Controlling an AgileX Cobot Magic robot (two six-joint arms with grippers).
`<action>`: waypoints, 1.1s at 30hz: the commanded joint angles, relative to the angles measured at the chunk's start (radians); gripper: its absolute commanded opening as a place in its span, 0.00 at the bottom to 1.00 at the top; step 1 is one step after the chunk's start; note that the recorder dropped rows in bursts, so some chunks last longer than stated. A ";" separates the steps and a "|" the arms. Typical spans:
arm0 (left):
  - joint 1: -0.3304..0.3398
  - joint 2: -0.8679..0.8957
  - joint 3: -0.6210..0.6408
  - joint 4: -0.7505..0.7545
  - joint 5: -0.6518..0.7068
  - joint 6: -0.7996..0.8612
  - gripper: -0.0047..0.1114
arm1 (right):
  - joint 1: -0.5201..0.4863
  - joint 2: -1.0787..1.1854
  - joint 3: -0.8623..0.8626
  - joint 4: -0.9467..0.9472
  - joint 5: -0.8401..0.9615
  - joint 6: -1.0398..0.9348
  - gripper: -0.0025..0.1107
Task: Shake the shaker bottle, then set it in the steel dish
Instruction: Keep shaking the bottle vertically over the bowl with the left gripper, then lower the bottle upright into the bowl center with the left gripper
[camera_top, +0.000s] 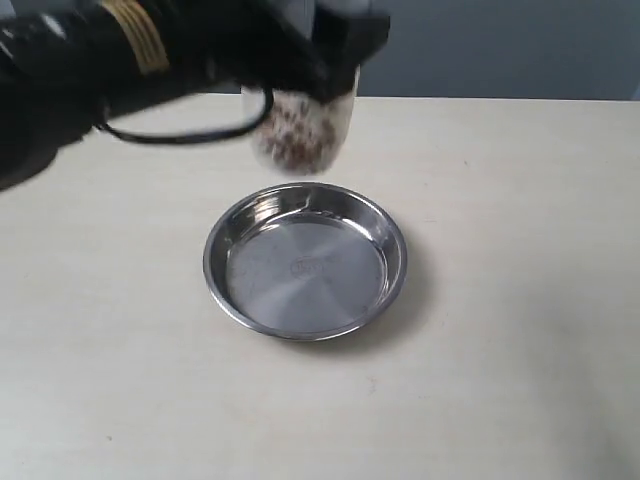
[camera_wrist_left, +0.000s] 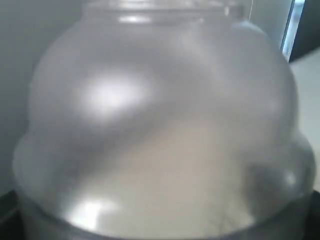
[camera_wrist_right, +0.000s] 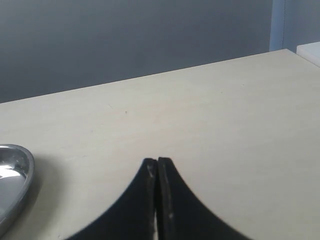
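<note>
The shaker bottle (camera_top: 300, 130) hangs in the air just behind the far rim of the steel dish (camera_top: 232, 292), blurred, with brown granules showing through its clear wall. My left gripper (camera_top: 325, 55) is shut on the bottle's upper part, and its black arm reaches in from the left. In the left wrist view the frosted dome of the shaker bottle (camera_wrist_left: 160, 125) fills the picture and hides most of the fingers. My right gripper (camera_wrist_right: 157, 162) is shut and empty, low over the table, with the steel dish (camera_wrist_right: 12, 175) off to one side of it.
The cream table (camera_top: 520, 300) runs around the dish on all sides. A black cable (camera_top: 190, 135) loops under the left arm. A grey wall (camera_top: 500, 45) stands behind the table's far edge.
</note>
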 joint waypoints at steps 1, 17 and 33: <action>0.008 0.132 0.143 -0.092 -0.012 -0.018 0.04 | -0.002 -0.005 0.001 -0.001 -0.008 -0.003 0.02; -0.003 0.109 0.085 -0.052 -0.006 -0.010 0.04 | -0.004 -0.005 0.001 -0.001 -0.008 -0.003 0.02; -0.017 0.131 0.102 -0.050 -0.153 -0.027 0.04 | -0.004 -0.005 0.001 -0.001 -0.008 -0.003 0.02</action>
